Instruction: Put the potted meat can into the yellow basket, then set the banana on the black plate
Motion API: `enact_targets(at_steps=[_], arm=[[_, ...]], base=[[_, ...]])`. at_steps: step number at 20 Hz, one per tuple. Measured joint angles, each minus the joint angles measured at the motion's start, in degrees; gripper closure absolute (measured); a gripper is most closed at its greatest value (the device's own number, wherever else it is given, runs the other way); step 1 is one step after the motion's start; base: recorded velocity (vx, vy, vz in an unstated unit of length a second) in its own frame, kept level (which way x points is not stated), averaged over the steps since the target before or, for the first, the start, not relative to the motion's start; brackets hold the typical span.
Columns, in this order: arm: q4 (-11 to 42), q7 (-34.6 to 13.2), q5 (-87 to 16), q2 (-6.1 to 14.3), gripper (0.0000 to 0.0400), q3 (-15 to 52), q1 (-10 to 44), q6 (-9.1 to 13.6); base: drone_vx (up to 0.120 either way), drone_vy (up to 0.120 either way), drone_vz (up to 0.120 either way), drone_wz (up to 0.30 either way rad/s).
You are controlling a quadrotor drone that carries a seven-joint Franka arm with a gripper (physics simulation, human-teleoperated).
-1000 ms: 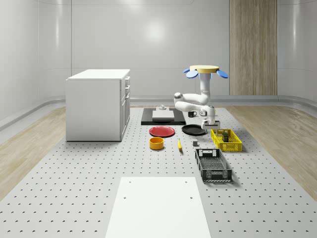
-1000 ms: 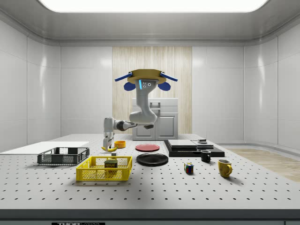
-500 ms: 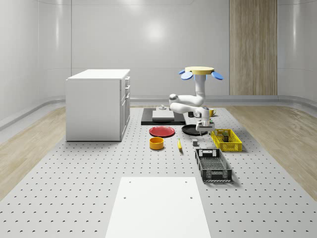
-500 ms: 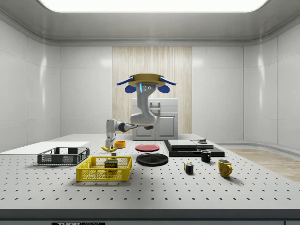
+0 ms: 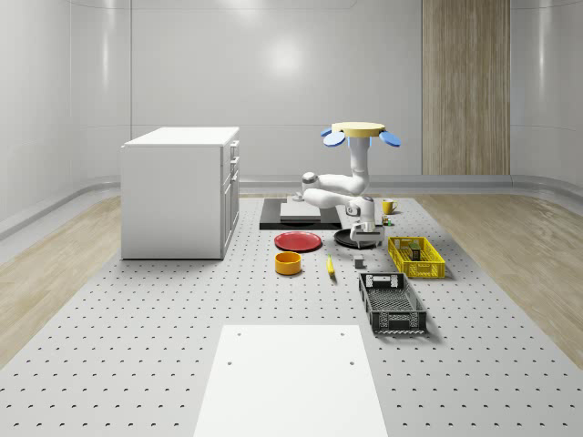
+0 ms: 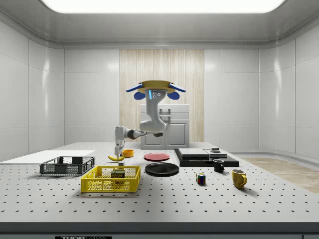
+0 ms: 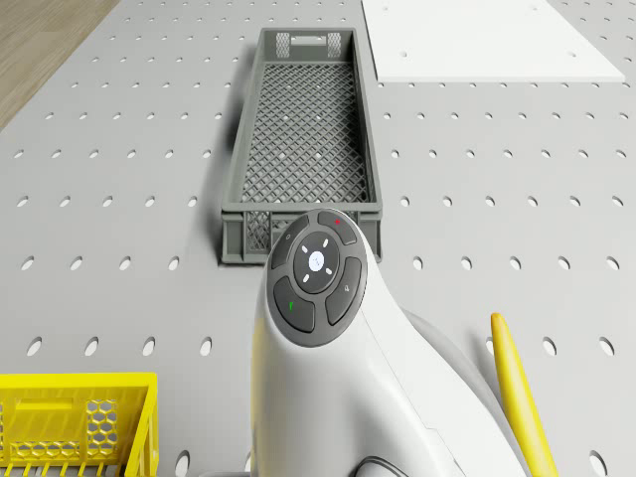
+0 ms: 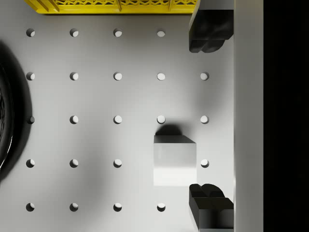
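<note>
The potted meat can sits inside the yellow basket. On the table lies the banana, apart from the black plate. The drone hovers above the plate's far side. Its arm reaches down, and the gripper hangs open and empty over the table between plate and basket, close to a small grey block. In the wrist view the basket's edge and the plate's rim show.
A dark grey crate stands in front of the basket, a white sheet beyond it. A red plate, an orange bowl, a white cabinet and a black tray are nearby. Mugs and a cube stand by the tray.
Drone and arm have shifted toward the whole-scene view's left, carrying the gripper away from above the yellow basket to over the table by the black plate. The can stays in the basket.
</note>
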State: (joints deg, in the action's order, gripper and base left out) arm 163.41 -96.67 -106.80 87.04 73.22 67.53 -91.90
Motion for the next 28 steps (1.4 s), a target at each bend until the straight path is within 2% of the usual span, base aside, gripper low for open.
enact_targets(at_steps=[9,15,21,28], arm=[[-0.01,-0.04,0.06,0.15,0.0,0.02,0.05,-0.14],[-0.01,-0.06,0.1,0.24,0.0,0.04,0.08,-0.22],[-0.02,-0.08,0.13,0.32,0.0,0.05,0.1,-0.3],[-0.02,-0.1,0.17,0.4,0.0,0.06,0.13,-0.38]], base=[[0.0,-0.12,0.0,0.0],[0.0,-0.12,-0.107,0.0],[0.0,-0.12,0.0,0.0],[0.12,-0.12,0.0,0.0]])
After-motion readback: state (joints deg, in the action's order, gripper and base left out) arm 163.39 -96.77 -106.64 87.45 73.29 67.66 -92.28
